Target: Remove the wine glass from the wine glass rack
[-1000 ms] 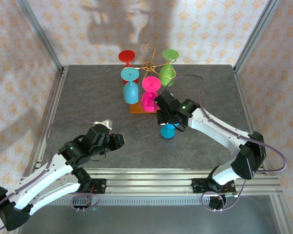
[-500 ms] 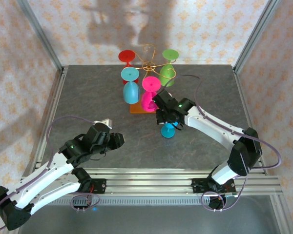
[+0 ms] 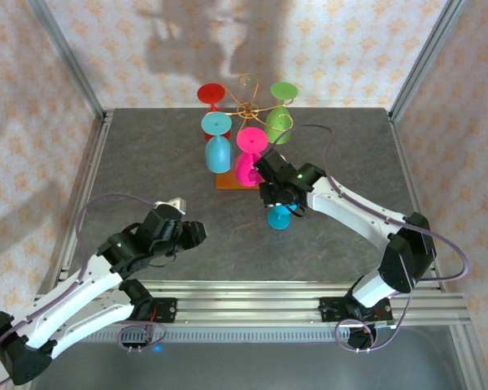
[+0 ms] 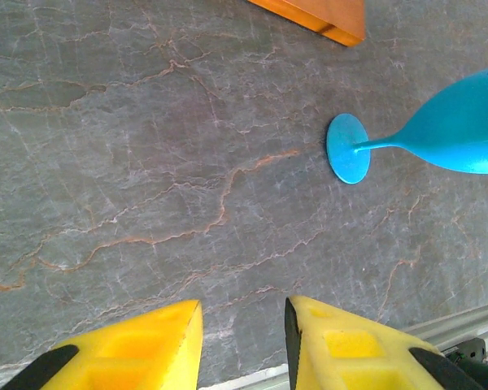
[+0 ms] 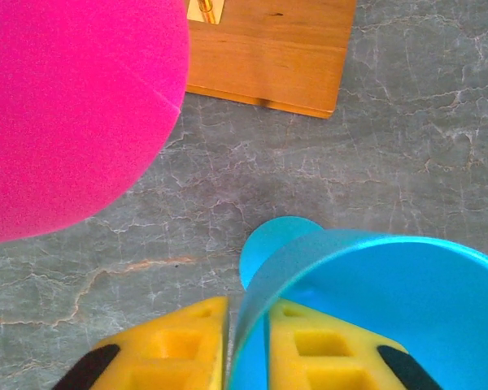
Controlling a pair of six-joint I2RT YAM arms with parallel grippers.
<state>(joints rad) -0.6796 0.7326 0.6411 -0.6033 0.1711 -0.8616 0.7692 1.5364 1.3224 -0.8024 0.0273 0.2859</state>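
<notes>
A blue wine glass (image 3: 279,217) stands upright on the grey table, just in front of the wine glass rack (image 3: 246,110). My right gripper (image 3: 278,199) hangs over its bowl. In the right wrist view the blue rim (image 5: 390,292) runs between the yellow fingers of the right gripper (image 5: 248,341), with a thin gap beside the left finger, and the glass's foot (image 5: 276,244) rests on the table below. My left gripper (image 3: 197,233) hovers low at the near left. Its jaws (image 4: 242,341) stand open over bare table. That view also catches the blue glass (image 4: 464,122).
Pink (image 3: 250,158), light blue (image 3: 218,146), red (image 3: 211,93) and green (image 3: 281,114) glasses hang on the rack. The pink bowl (image 5: 65,106) is close on my right gripper's left. The rack's wooden base (image 5: 268,57) lies just ahead. Metal frame posts line the table's sides.
My right arm shifted slightly toward the rack with the blue glass, and its jaws have eased a little apart round the rim. The left arm has barely moved.
</notes>
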